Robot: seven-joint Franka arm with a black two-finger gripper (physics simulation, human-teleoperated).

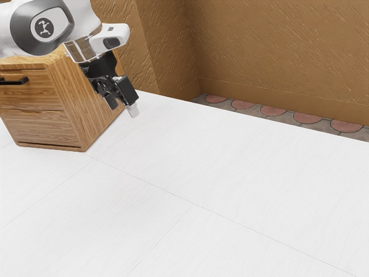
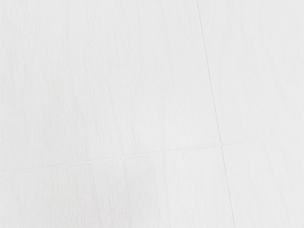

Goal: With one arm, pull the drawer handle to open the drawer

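Note:
A wooden cabinet [image 1: 69, 104] stands at the exterior view's left, on a white tiled surface. Its upper drawer front [image 1: 34, 92] carries a black bar handle [image 1: 14, 81], part of it cut off by the frame edge. Both drawer fronts look flush with the cabinet body. My gripper [image 1: 123, 107] hangs in the air beside the cabinet's right side wall, pointing down and to the exterior view's right. It is open with nothing between its fingers [image 1: 132, 108]. It is well away from the handle, which faces the other way. The wrist view looks down on the bare white tiles [image 2: 118, 85].
The white tiled surface [image 1: 219, 190] stretches wide to the exterior view's right and front. Brown textured walls [image 1: 271, 46] close the back, with a strip of reddish round stones [image 1: 305, 117] along their foot.

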